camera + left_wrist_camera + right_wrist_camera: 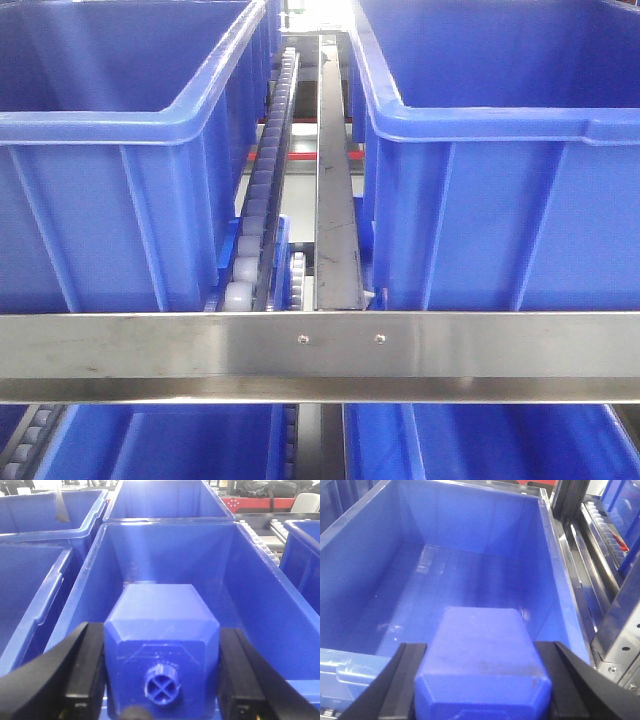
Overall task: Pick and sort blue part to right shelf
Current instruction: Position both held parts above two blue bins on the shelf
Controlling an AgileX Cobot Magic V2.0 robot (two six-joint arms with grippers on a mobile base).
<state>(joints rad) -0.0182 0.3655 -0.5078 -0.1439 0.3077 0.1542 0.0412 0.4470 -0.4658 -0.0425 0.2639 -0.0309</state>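
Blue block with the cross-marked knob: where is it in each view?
Front: not in it.
Left wrist: knobbed block at bottom centre, in the left claw.
Right wrist: not in it; the right claw holds another blue block.
Shared landmark: roller track.

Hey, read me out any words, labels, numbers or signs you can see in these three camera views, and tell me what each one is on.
None can be read in any view.
The blue part held in the left gripper shows faint raised marks above its round stub, too blurred to read.
The blue block in the right gripper and the bins show no lettering.
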